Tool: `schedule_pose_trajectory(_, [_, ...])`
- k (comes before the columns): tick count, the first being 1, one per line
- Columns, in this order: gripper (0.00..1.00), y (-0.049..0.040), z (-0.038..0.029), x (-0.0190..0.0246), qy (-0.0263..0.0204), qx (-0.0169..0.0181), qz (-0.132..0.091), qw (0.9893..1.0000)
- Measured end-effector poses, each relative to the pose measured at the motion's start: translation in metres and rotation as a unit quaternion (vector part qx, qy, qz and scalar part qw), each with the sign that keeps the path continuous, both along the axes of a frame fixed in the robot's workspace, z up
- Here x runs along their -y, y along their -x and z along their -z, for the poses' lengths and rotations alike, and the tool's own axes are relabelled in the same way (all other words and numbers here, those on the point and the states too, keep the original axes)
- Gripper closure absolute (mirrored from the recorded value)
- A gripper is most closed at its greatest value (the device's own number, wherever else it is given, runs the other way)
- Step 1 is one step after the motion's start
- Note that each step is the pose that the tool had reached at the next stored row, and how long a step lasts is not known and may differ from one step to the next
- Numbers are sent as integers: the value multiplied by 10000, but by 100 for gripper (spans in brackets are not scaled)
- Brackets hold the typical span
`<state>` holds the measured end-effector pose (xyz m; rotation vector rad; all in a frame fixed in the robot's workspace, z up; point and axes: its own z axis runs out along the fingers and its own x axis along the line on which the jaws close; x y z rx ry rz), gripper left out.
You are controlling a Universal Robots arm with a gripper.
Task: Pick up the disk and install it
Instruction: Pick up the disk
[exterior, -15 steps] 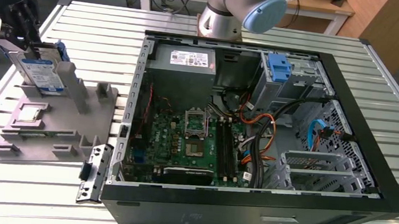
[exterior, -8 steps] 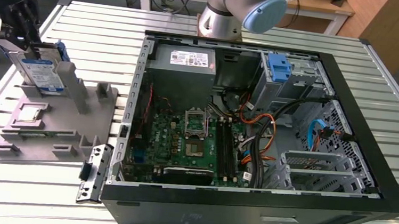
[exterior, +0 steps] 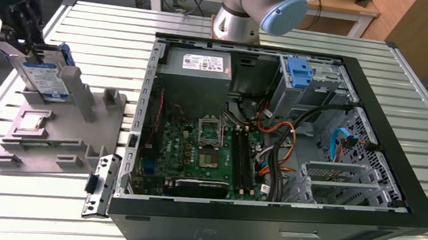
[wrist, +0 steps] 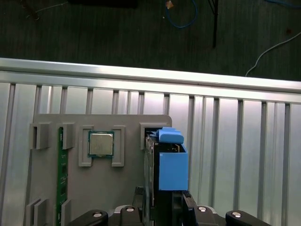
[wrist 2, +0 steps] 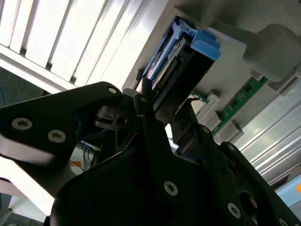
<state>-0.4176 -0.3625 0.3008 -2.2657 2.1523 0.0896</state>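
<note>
exterior view is showing the arm [exterior: 255, 8] reaching out over the worktop [exterior: 107, 25], with the jaws clenching on the disk [exterior: 47, 79]. the disk is standing on edge between the jaws, its white-and-blue label facing the exterior camera. its lower end is sitting down at the grey fixture [exterior: 59, 142]. whether it is resting in the slot or hanging just clear of it, i cannot tell. the case is lying well apart from the jaws. inside it the blue latch [exterior: 299, 74], the power supply [exterior: 199, 64] and the green board [exterior: 196, 147] are all sitting far from the jaws.

in the second wrist view the black fingers [wrist 2: 145, 106] are pressing along the disk [wrist 2: 188, 52], whose blue frame is sticking out beyond the jaws. a green memory stick [wrist 2: 240, 96] is lying on the fixture [wrist 2: 273, 47] past the disk.

in the first wrist view the disk [wrist: 170, 165] is showing edge-on, running straight out from between the jaws, its blue frame toward the camera. a cpu chip [wrist: 101, 143] is sitting in a pocket of the fixture [wrist: 127, 188] just beside the jaws. the memory stick [wrist: 60, 174] is lying further off on that same side. the worktop's [wrist: 235, 155] metal slats are stretching out beyond the jaws.
</note>
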Motion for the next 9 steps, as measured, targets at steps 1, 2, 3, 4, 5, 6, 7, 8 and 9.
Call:
schedule_pose_trajectory(1, [58,0,1,0,0,0,45,10000])
schedule_pose_trajectory(2, [58,0,3,0,0,0,130,9999])
schedule_pose_trajectory(3, [58,0,5,0,0,0,215,9998])
schedule_pose_trajectory(4, [58,0,5,0,0,0,262,9997])
schedule_pose_trajectory(5, [58,0,5,0,0,0,264,9997])
schedule_pose_trajectory(6, [58,0,6,0,-1,1,265,9996])
schedule_pose_trajectory(7, [58,0,5,0,0,0,266,9996])
schedule_pose_trajectory(8, [58,0,5,0,0,0,267,9996])
schedule_pose_trajectory(9, [58,0,5,0,0,0,269,9996])
